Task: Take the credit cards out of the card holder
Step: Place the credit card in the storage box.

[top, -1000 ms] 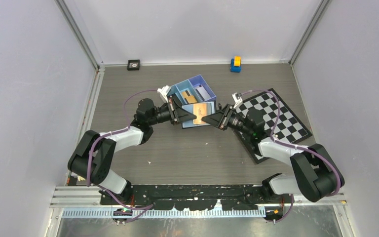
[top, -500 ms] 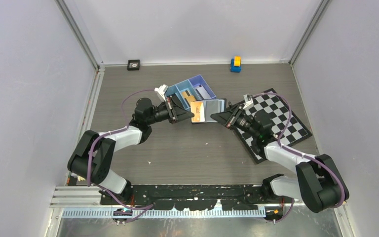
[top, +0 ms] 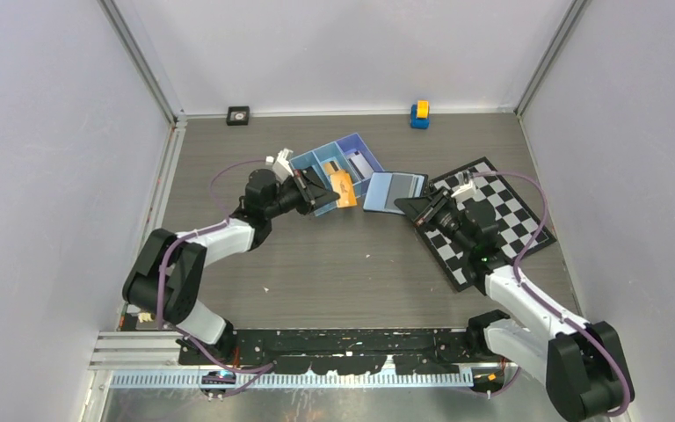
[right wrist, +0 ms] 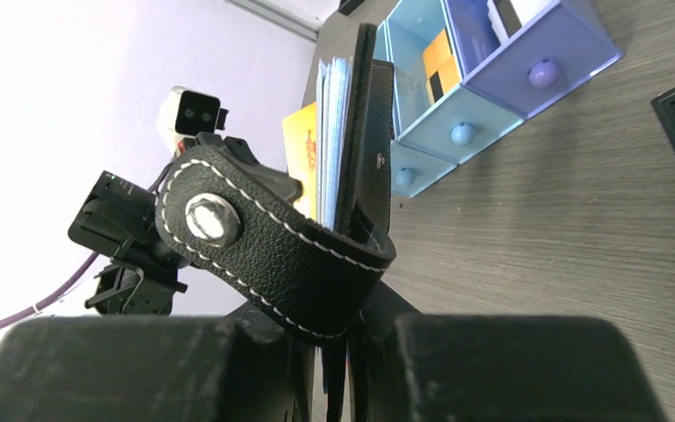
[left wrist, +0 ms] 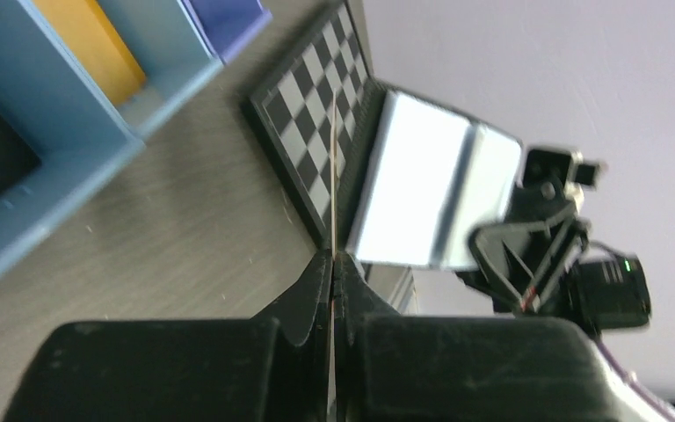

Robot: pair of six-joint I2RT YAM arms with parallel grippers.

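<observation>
Left gripper (top: 329,188) is clamped flat on a thin orange-gold plastic credit card (top: 344,187), held edge-on ahead of its tips and wholly clear of the small black bifold leather card holder (top: 393,192). That holder, pale bluish inside, is gripped by one edge in the right gripper (top: 418,207), opened towards the left one, presumably so cards can be drawn sideways. Whether more remain inside cannot be told.
</observation>
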